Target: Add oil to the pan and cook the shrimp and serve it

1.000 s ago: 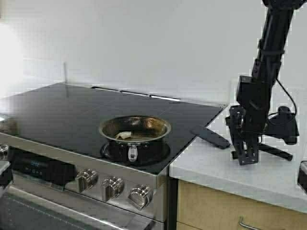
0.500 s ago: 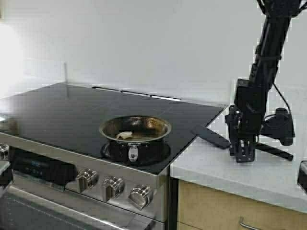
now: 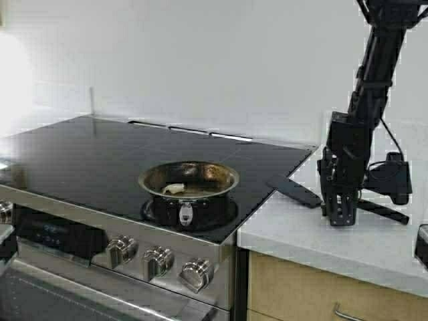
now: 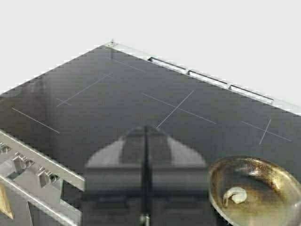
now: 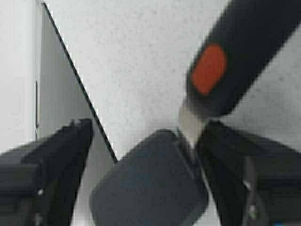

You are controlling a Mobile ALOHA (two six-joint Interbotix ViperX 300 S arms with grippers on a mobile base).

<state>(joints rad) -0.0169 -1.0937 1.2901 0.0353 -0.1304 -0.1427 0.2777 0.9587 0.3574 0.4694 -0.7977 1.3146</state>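
Here, no readable writing. Pan (image 3: 188, 184) on stove (image 3: 87, 150), one shrimp (image 3: 173, 189) inside. Right gripper (image 3: 339, 215) at 3 o'clock, fingers spread over spatula (image 3: 294, 191) on counter (image 3: 334, 234). Left gripper (image 4: 146, 188) pressed together.

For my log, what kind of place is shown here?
Most likely a home kitchen: a glass-top stove with knobs, a pan on it holding a shrimp, and a white counter over a wooden drawer.

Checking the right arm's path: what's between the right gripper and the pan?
In the high view, the spatula's dark blade lies between the right gripper and the pan; otherwise only bare black cooktop and white counter.
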